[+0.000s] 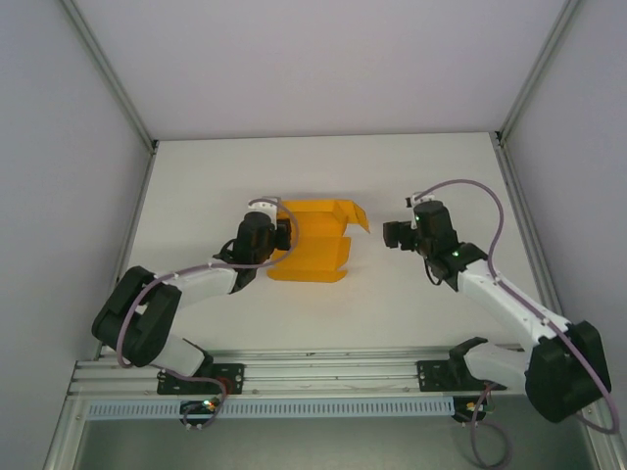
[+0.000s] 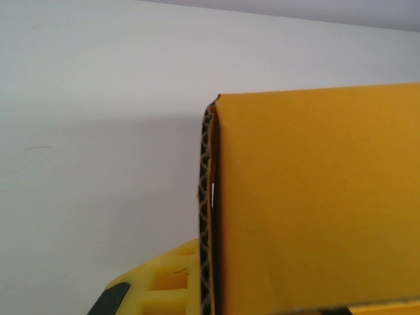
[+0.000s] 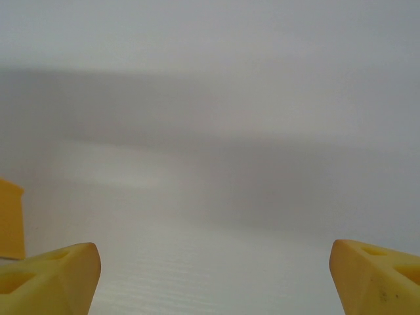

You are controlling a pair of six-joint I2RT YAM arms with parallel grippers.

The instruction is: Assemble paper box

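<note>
The paper box (image 1: 313,250) is a bright orange, partly folded sheet lying mid-table, with a flap raised at its far right. My left gripper (image 1: 282,235) is shut on the box's left edge. In the left wrist view the orange panel (image 2: 315,197) stands upright, its corrugated edge pinched beside one yellow finger (image 2: 164,282); the other finger is hidden behind the card. My right gripper (image 1: 390,235) hovers to the right of the box, apart from it. Its jaws stand open, with only bare table between the yellow fingertips (image 3: 52,275). A sliver of the orange box (image 3: 10,220) shows at the left.
The white table (image 1: 196,176) is walled by grey panels and aluminium posts on three sides. An aluminium rail (image 1: 313,367) with both arm bases runs along the near edge. Bare table lies behind the box and between the box and the right gripper.
</note>
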